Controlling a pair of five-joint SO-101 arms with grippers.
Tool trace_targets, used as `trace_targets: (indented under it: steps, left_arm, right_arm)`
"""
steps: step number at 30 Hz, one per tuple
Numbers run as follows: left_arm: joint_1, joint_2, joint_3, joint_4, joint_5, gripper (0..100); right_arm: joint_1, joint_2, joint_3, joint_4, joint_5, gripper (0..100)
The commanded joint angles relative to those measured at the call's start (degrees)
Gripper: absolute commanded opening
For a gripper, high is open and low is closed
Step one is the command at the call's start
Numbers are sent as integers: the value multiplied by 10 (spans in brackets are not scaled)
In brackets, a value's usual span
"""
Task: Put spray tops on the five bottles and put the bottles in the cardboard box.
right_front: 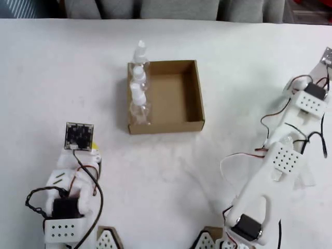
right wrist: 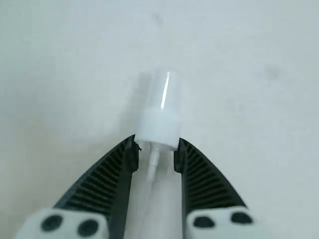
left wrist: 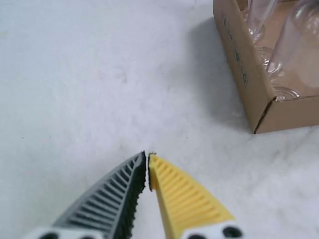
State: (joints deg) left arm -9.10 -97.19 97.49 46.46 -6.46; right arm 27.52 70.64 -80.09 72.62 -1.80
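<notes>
My right gripper (right wrist: 155, 144) is shut on a spray top (right wrist: 159, 114), its black fingertips pressed to either side of the white collar. The clear cap points away from the wrist, and a thin dip tube runs back between the fingers. The right arm (right_front: 282, 155) is stretched out toward the table's right side. The cardboard box (right_front: 176, 124) sits mid-table, with a row of clear bottles (right_front: 138, 88) carrying white spray tops along its left wall. My left gripper (left wrist: 148, 162) hangs shut and empty over bare table near the box corner (left wrist: 249, 74), where the clear bottles (left wrist: 299, 45) show inside.
The white table spreads wide around the box. The left arm (right_front: 67, 207) sits at the front left, its yellow finger (right_front: 95, 152) pointing toward the box. Arm bases and cables crowd the front edge. The right half of the box floor (right_front: 176, 93) is bare.
</notes>
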Motion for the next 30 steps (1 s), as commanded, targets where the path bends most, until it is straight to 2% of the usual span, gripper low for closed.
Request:
trace_targets:
  steps: [1,6,12,17,21,27,30]
  left_arm:
    - [5,-3,-2,1,-7,20]
    - [5,-3,-2,1,-7,20]
    - [5,-3,-2,1,-7,20]
    - [5,-3,-2,2,-7,20]
    - [3,-3,-2,2,-7,20]
    - [2,-3,-2,2,-7,20]
    - [2,-3,-2,2,-7,20]
  right_arm:
    - [0,-126,-19,111,-2,15]
    - [-32,-230,-19,262,1,15]
    - [-56,-331,41,273,-4,15]
    - [-98,-498,241,272,-4,15]
    - [-161,-658,409,271,-4,15]
    - [-291,-861,635,270,-5,15]
    - [-365,-936,739,255,-32,15]
